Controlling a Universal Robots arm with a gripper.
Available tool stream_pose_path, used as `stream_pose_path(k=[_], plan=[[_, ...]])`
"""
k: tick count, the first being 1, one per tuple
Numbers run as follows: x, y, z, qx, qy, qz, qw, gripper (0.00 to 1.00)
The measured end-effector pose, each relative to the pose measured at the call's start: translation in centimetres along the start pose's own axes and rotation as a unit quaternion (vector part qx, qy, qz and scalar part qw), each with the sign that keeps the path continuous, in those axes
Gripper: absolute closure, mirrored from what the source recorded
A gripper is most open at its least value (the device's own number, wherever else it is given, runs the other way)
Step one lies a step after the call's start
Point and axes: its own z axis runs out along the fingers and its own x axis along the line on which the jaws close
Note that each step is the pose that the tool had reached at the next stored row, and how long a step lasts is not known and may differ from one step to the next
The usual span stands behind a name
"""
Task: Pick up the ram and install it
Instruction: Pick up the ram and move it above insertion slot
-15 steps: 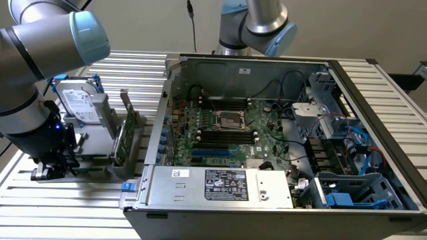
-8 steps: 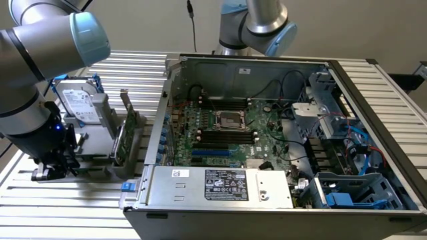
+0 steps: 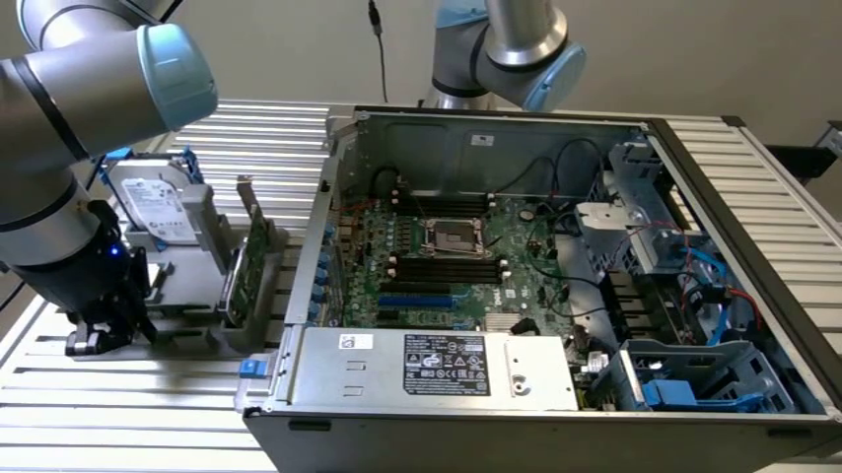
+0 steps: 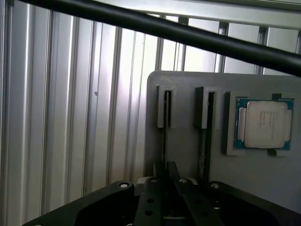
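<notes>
1. the end effector (image 4: 166, 172) is down at a grey holder (image 4: 188, 150) on the slatted metal tabletop (image 4: 70, 117). its fingers (image 4: 149, 197) are drawn in narrow and pinch the thin edge of the ram (image 4: 165, 136).
2. the ram stands on edge in one of the holder's two slots, the one farther from the processor (image 4: 263, 123). a second stick (image 4: 207, 136) stands in the slot between them.
3. the silver processor lies flat in a square recess of the holder, just beside the second slot. the print on its lid is too faint to read.
4. a black cable (image 4: 188, 33) crosses the wrist view in front of the tabletop, apart from the holder.
5. in the exterior view the end effector (image 3: 99, 340) is low at the holder's end on the exterior view's left.
6. a hard drive (image 3: 152, 202) stands upright behind it. its white label cannot be read.
7. a green expansion card (image 3: 250, 271) stands on edge in the holder, at its end next to the open computer case (image 3: 526, 123).
8. inside the case, the motherboard (image 3: 526, 281) lies flat with an open socket (image 3: 455, 236) and dark memory slots (image 3: 448, 264) just beside it.
9. the power supply (image 3: 435, 365) sits at the case's near edge. its black label and white sticker carry small print that cannot be read.
10. blue cables (image 3: 711, 286) run along the case's side on the exterior view's right.
</notes>
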Motion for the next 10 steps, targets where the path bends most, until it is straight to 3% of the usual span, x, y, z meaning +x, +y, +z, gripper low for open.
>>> stream_pose_path(k=[10], plan=[[0.01, 0.0, 0.01, 0.0001, -0.0011, 0.001, 1.0, 0.86]])
